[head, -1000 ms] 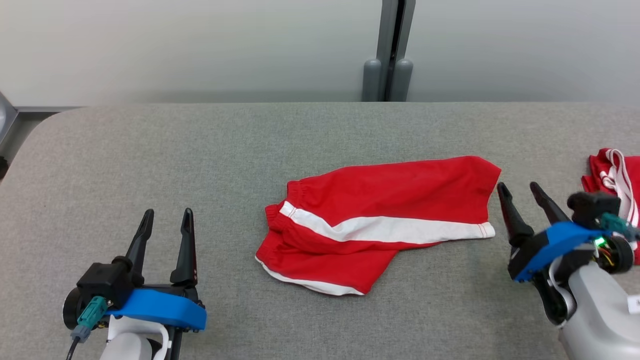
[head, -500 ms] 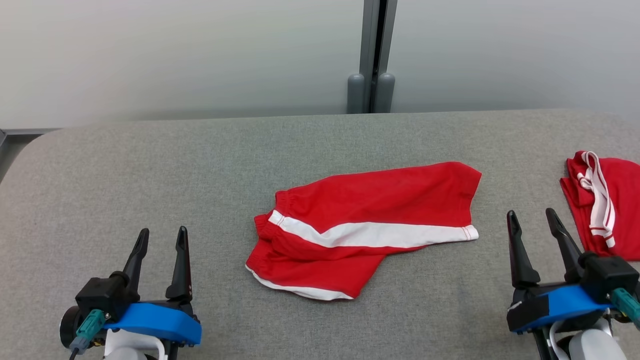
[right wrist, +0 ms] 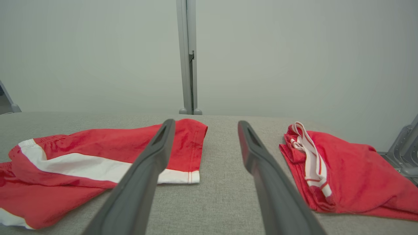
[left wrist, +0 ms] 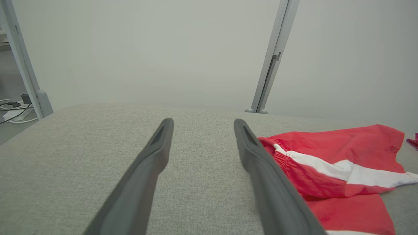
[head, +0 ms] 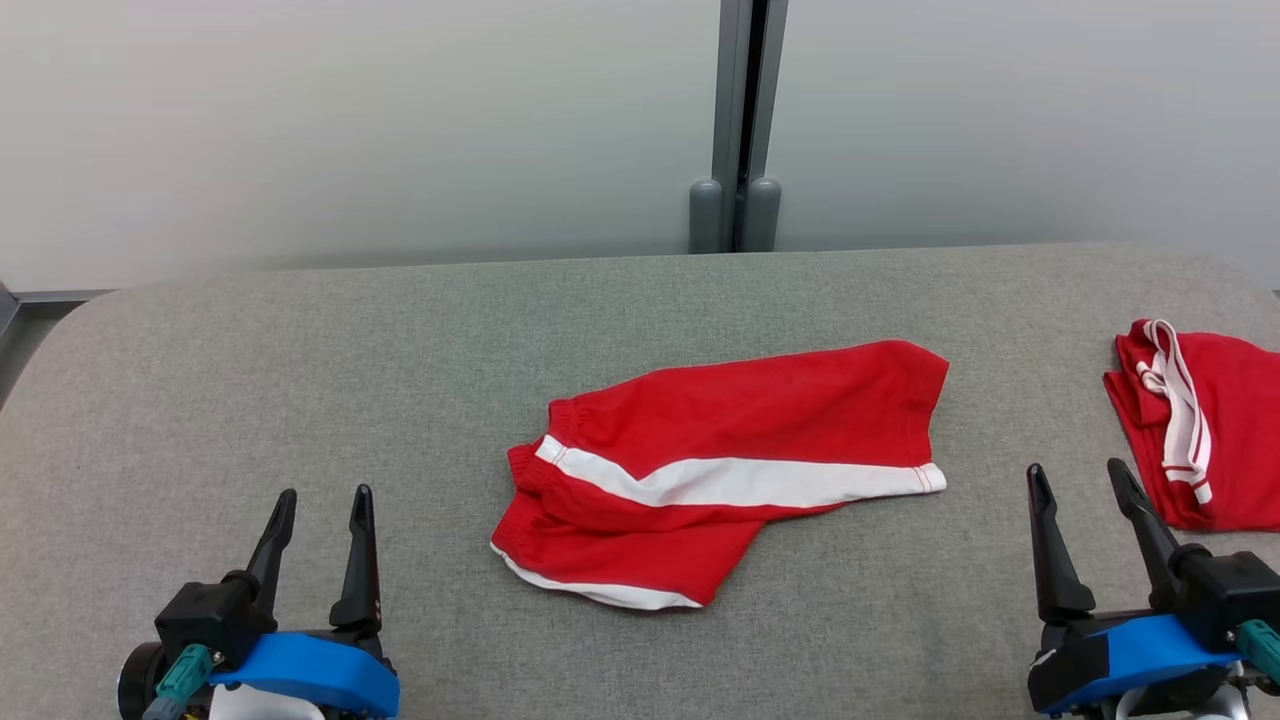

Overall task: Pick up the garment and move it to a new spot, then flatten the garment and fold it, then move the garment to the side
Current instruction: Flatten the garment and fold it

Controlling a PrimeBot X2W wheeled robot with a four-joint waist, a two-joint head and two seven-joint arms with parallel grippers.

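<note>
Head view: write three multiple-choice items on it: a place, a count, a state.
1. Where do the red shorts lie? A) middle of the table B) its left end C) on the floor
2. How many red garments lie there? A) one B) two C) four
3. How are the left gripper and right gripper? A) both open, empty B) both shut on cloth C) one lifting the shorts
1 A: they lie between the grippers. 2 B: a second red garment lies at the right. 3 A: both spread, clear of cloth.

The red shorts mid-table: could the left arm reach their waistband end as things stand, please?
Probably yes: the left gripper stands open, with only grey table between it and the red shorts.
</note>
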